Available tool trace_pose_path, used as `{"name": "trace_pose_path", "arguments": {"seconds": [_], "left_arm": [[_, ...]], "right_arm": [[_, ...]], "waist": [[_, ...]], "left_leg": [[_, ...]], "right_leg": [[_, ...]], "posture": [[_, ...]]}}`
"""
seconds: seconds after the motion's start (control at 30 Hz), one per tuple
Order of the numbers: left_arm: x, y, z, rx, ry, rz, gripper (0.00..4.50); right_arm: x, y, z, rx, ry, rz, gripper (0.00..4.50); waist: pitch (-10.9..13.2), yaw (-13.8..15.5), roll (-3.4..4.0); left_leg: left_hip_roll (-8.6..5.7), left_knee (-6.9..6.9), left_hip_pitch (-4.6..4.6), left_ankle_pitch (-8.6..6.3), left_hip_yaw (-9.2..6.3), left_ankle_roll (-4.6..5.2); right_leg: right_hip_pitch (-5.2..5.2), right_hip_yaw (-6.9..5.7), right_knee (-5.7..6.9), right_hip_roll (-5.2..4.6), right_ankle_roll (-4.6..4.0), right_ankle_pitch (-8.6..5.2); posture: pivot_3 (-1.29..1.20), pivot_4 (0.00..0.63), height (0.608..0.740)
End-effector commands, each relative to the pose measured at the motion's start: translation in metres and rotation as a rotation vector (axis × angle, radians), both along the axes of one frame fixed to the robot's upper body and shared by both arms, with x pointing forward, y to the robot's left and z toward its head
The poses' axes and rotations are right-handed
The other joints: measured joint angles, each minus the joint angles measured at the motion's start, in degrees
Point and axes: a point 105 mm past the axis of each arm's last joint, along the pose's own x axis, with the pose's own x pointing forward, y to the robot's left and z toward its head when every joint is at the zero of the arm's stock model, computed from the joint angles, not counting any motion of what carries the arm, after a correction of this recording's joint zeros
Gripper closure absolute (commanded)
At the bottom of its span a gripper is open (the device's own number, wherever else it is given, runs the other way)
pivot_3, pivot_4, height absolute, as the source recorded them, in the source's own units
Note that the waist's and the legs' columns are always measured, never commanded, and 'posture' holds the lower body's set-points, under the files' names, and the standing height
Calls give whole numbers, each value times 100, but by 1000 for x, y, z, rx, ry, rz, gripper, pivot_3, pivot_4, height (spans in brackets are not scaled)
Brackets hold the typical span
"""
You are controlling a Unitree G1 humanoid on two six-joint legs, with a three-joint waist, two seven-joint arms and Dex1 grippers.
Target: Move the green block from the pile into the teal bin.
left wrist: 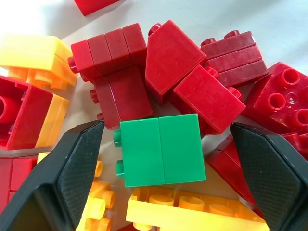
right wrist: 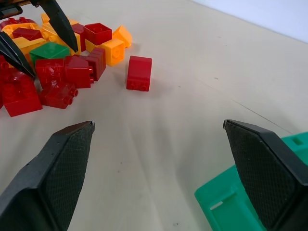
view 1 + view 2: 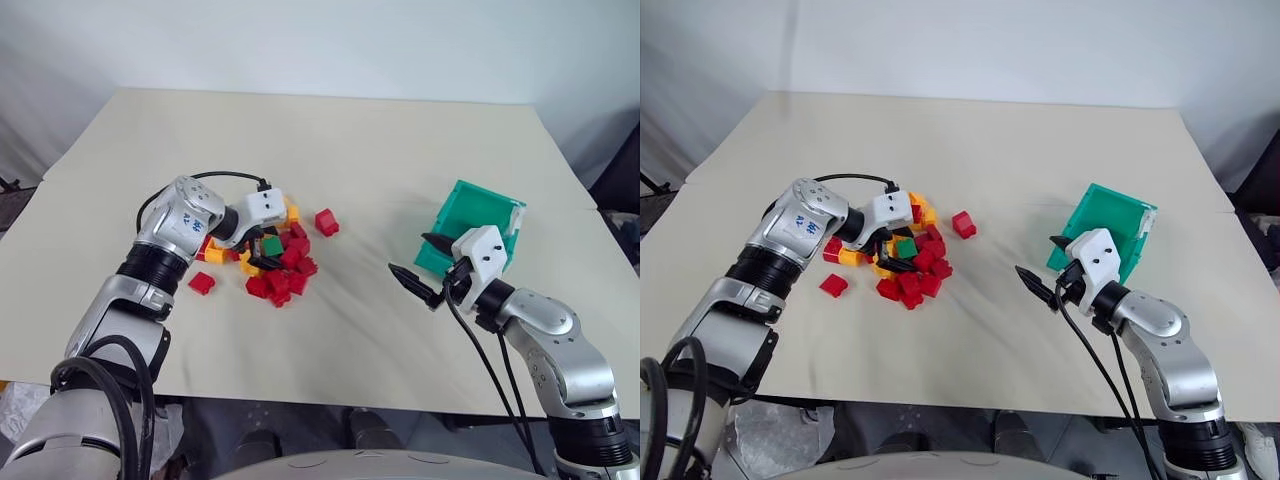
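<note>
Hovering nearest the table's front edge, the right gripper [image 3: 421, 272] points across the beige table [image 3: 380, 150] with its two black fingers spread wide and nothing between them. Just behind it sits the teal bin [image 3: 478, 212], partly hidden in the head views by the gripper's white housing; the right wrist view cuts it off at a corner.

Farther left, the left gripper [image 3: 892, 256] dips into the pile [image 3: 275, 260] of red and yellow-orange bricks. Its fingers [image 1: 72, 163] stand released on either side of the green block [image 1: 159, 150], close but not pressing it. The block lies within the heap, resting on a yellow brick [image 1: 192, 211] with red bricks crowding its far side. Two lone red bricks lie apart from the heap, one [image 3: 201, 283] on the near left and one [image 3: 326, 222] on the far right.

A small blue mark on the left arm's silver joint [image 3: 192, 222] is too small to read. The bricks beneath the gripper's housing are hidden in the head views.
</note>
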Motion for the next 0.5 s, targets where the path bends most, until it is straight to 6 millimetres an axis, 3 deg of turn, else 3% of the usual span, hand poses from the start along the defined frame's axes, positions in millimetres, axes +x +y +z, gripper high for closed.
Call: {"name": "trace_pose_path", "arguments": {"seconds": [0.03, 0.17, 0.27, 0.37, 0.5], "left_arm": [[0, 17, -14, 35, 46, 72, 44], [-4, 14, -21, 30, 64, 61, 564], [-1, 14, -14, -15, 55, 82, 1414], [2, 11, 4, -112, 39, 100, 2306], [-4, 2, 47, -379, 21, 20, 2357]], "right_arm": [[-4, 5, 14, 3, -73, 12, 0], [-3, 7, 16, 2, -77, 19, 0], [-3, 6, 17, 1, -80, 19, 0], [-3, 5, 18, -2, -81, 19, 0], [-4, 1, 19, -8, -82, 12, 0]], "waist": [[0, -27, 0], [0, -80, 0], [0, -104, 0], [0, -94, 0], [2, -76, -2]], "left_leg": [[0, 0, 0, 2, 0, 3], [0, 0, 0, 4, -1, 8], [0, -2, 0, 4, -3, 8], [0, -10, -6, 4, -5, 8], [0, -13, -26, 4, -9, 7]], "right_leg": [[0, 0, 0, 0, 0, 0], [0, 0, 2, 0, 1, 1], [-1, 1, 2, 1, 1, 1], [-7, 0, 2, 1, 2, 1], [-20, -3, -1, 0, 3, 2]], "posture": [[0, 150, 740], [0, 150, 740], [0, 150, 740], [0, 150, 740], [0, 150, 740]]}}
